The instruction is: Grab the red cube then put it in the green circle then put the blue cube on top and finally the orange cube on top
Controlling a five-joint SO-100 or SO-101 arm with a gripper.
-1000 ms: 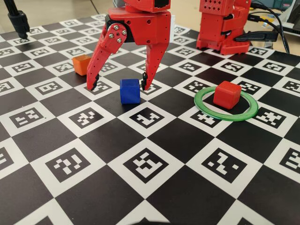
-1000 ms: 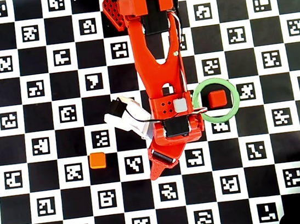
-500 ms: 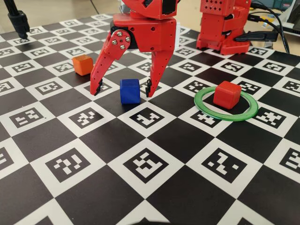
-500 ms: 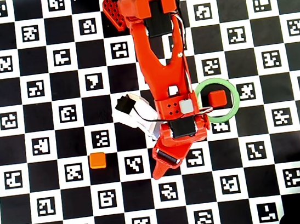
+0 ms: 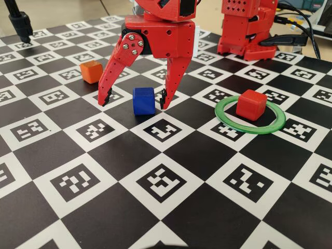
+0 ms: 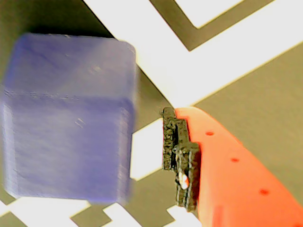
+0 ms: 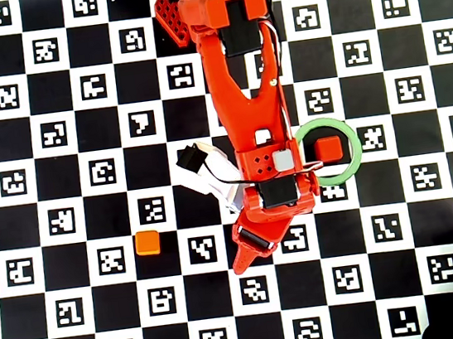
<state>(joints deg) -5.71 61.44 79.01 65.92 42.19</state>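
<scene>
In the fixed view the blue cube (image 5: 143, 100) rests on the checkered board. My red gripper (image 5: 133, 99) stands open over it, with one fingertip on each side and gaps on both. The wrist view has the blue cube (image 6: 66, 118) close up and blurred, and a black fingertip pad (image 6: 179, 156) a little way off its right face. The red cube (image 5: 251, 104) sits inside the green circle (image 5: 249, 129), and both the red cube (image 7: 328, 149) and the green circle (image 7: 325, 122) are seen from overhead. The orange cube (image 5: 91, 71) lies apart at the back left. Overhead, the arm hides the blue cube.
My own red robot base (image 5: 246, 28) with cables (image 5: 303, 31) stands at the back right. At the far back left corner is a black stand (image 5: 21, 23). Marker squares cover the whole board. Overhead, the orange cube (image 7: 148, 242) lies left of the arm.
The gripper has come down a little and shifted slightly right in the fixed view. Its open fingers stay either side of the blue cube. No cube has moved.
</scene>
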